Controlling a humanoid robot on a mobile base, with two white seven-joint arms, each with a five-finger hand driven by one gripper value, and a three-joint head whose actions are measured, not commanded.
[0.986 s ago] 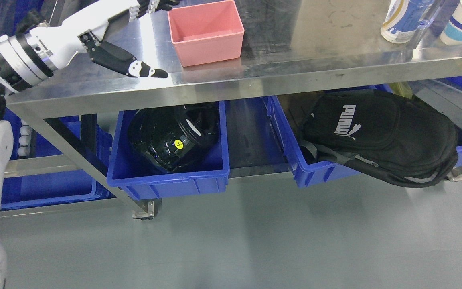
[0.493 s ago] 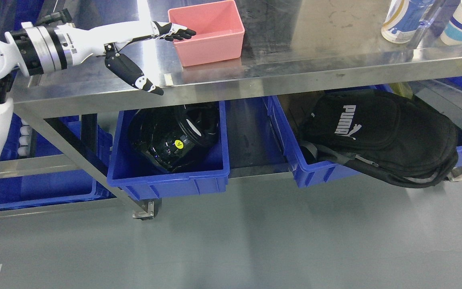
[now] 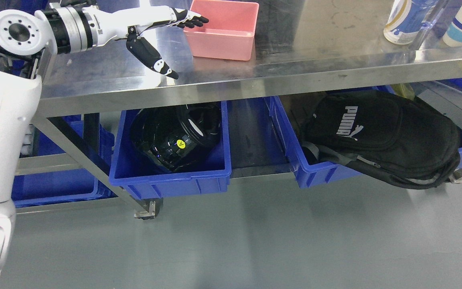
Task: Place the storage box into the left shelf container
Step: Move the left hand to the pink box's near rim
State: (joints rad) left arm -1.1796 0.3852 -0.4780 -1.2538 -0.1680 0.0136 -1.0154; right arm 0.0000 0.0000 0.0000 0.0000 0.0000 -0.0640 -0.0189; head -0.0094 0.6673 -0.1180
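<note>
The pink storage box [image 3: 223,29] sits upright on the steel bench [image 3: 303,60], up at about 12 o'clock in the view, its open mouth facing upward. Its long axis runs roughly left to right along the bench, a little skewed to the bench's front edge, and it looks empty.

The left robot hand [image 3: 163,30] reaches in from 10 o'clock, its arm entering at the upper left. The fingers [image 3: 191,21] are stretched out nearly straight and lie at the box's left rim, at or just over its top edge; whether they press on it cannot be told. The thumb [image 3: 150,60] hangs apart, pointing down toward the bench front. The hand is spread wide and grips nothing.

Under the bench, at 9 o'clock, a blue bin [image 3: 171,176] on the lower shelf holds a black helmet [image 3: 175,138]. At 4 o'clock a second blue bin [image 3: 319,176] carries a black backpack [image 3: 383,140] that spills over its side. Two cups [image 3: 405,18] stand on the bench at 1 o'clock.
</note>
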